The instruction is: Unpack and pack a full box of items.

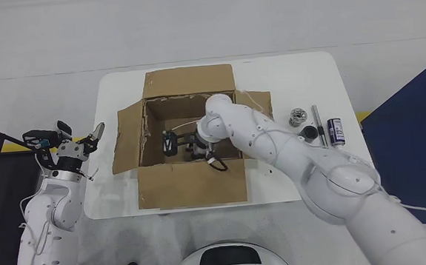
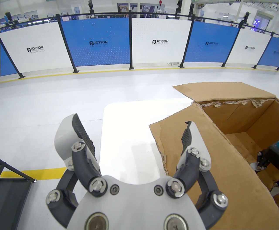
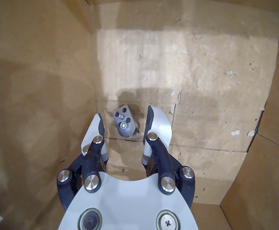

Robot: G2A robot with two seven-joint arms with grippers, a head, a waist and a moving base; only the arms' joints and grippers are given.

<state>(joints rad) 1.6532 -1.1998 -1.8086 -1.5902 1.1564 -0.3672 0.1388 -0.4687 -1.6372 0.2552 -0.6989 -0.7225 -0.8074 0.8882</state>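
Observation:
An open cardboard box [image 1: 194, 184] stands mid-table with its flaps folded out. My right gripper [image 3: 125, 118] is down inside it, open, fingers on either side of a small grey metal block [image 3: 125, 123] lying on the box floor [image 3: 196, 87]. From above, the right gripper [image 1: 171, 143] sits near the box's front inner wall. My left gripper [image 2: 133, 132] is open and empty, held over the table's left edge beside the box's left flap [image 2: 209, 156]; it appears from above as the left gripper [image 1: 80, 138].
On the white table [image 1: 120, 191] right of the box lie a small round metal part [image 1: 297, 116], a black cap [image 1: 309, 133], a thin metal rod [image 1: 319, 125] and a dark cylinder [image 1: 336, 131]. Blue and white fence panels [image 2: 139, 43] ring the floor beyond.

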